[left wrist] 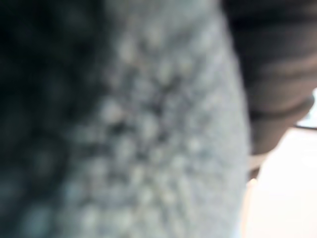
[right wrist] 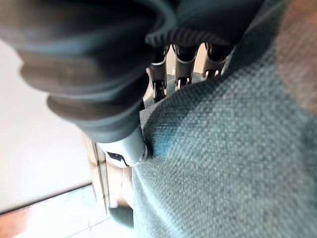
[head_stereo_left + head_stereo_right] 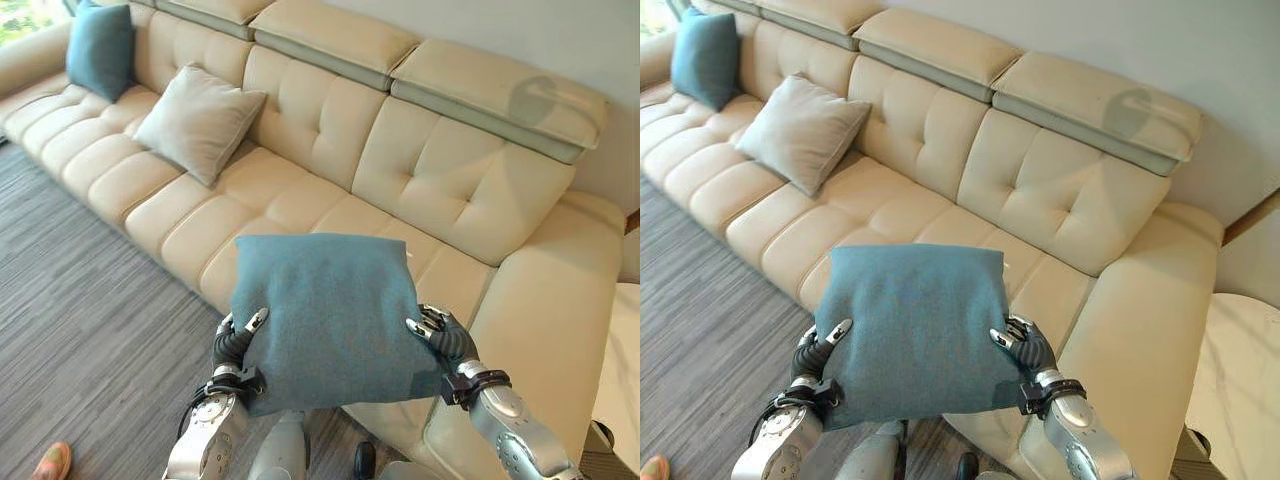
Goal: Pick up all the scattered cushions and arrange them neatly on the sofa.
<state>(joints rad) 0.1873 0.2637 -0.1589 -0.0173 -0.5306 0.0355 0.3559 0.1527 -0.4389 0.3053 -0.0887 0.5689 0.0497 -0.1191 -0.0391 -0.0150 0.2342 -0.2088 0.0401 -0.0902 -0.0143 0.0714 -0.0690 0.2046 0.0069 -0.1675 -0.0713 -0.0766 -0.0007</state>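
**Teal cushion held between both hands over the sofa seat**

The held teal cushion (image 3: 325, 315) sits nearest, lifted clear of the seat and gripped at its two side edges; the left hand (image 3: 238, 340) clamps the left edge, its thumb resting on the top face with the fingers curled round the edge; the right hand (image 3: 440, 335) clamps the right edge the same way, fingers (image 3: 1005, 335) hooked onto the fabric; in the right wrist view the woven teal cloth presses against the palm and the fingers wrap round its edge. Below and to the left lies the striped grey carpet (image 3: 80, 330), with a person's orange shoe (image 3: 50, 462) at its near edge. Past the cushion stretches the cream tufted sofa (image 3: 440, 190), its right armrest beside the right arm; further along the seat a beige cushion (image 3: 200, 120) leans tilted against the backrest; at the far end a second teal cushion (image 3: 100, 48) stands against the back corner.
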